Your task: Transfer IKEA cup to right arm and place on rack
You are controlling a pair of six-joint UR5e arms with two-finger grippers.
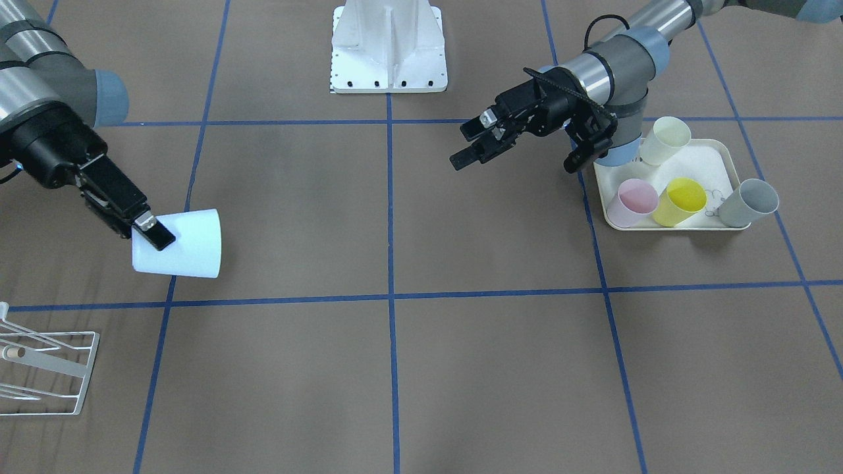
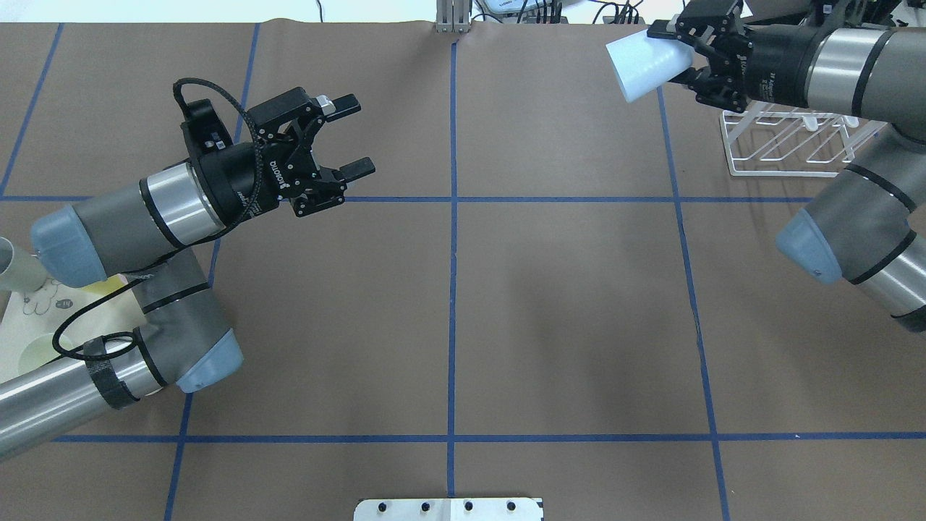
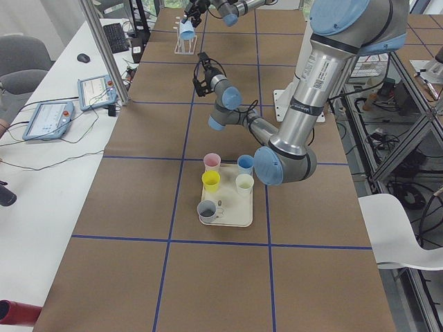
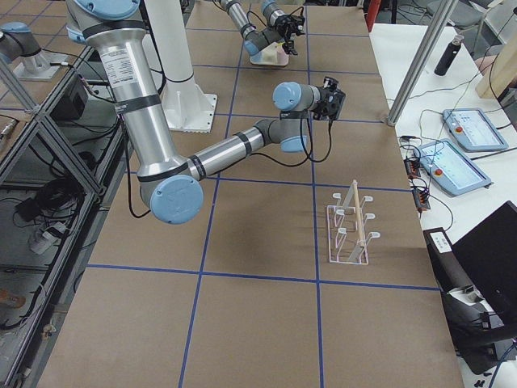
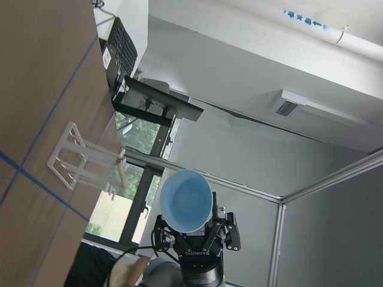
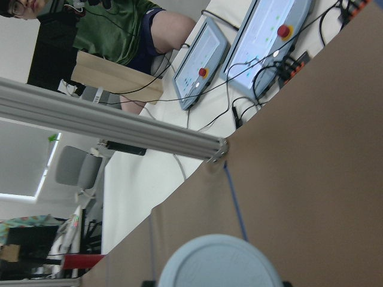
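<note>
My right gripper [image 2: 676, 54] is shut on the base end of a pale blue IKEA cup [image 2: 642, 64], held on its side in the air with the mouth toward the table's middle. It also shows in the front view [image 1: 181, 245], with the gripper [image 1: 155, 236] at its base. The left wrist view looks into the cup's mouth [image 5: 187, 200]. The right wrist view shows its base [image 6: 218, 266]. The white wire rack [image 2: 788, 148] stands just beside the cup, and also shows in the front view [image 1: 39, 368]. My left gripper [image 2: 356, 137] is open and empty, well apart from the cup.
A cream tray [image 1: 701, 161] by the left arm holds pink [image 1: 633, 201], yellow [image 1: 681, 201], grey [image 1: 747, 203] and cream [image 1: 665, 139] cups. The robot's white base plate [image 1: 388, 46] sits at the table's robot-side edge. Operator tablets [image 4: 456, 149] lie beyond the far edge.
</note>
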